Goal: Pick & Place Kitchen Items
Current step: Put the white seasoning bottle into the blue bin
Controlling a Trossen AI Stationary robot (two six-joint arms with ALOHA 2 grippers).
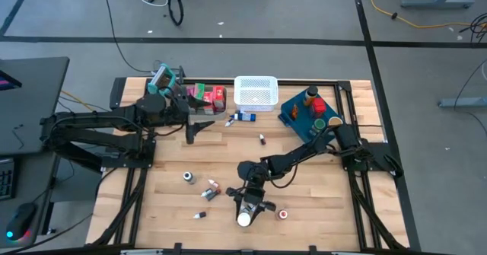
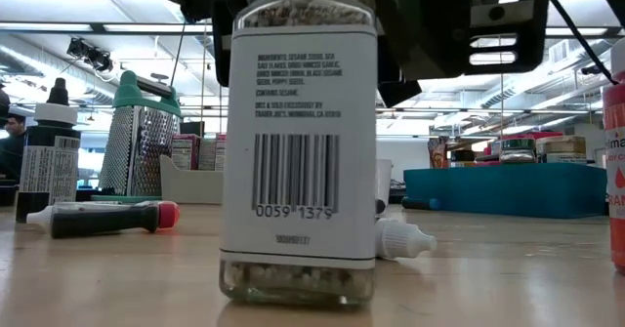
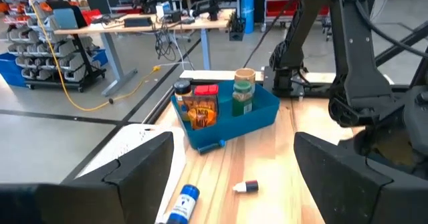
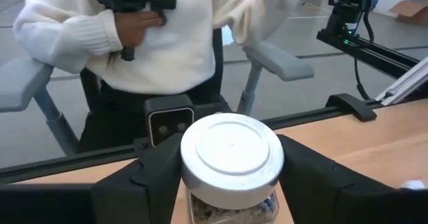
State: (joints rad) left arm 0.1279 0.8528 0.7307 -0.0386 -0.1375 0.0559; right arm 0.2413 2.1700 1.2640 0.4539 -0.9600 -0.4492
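We are gripping a white-lidded seasoning jar near the bench's front edge with our right gripper, fingers closed on it. Some items are sitting in the blue tray; several are lying loose. Our left gripper is waiting, fingers apart.

two arms work over the bench, which carries one white mesh basket, one blue tray and one white-lidded seasoning jar.

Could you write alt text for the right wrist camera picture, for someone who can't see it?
A white-lidded jar of seasoning stands between the right tool's two dark fingers. Beyond the table's edge sits a person in a white sweater.
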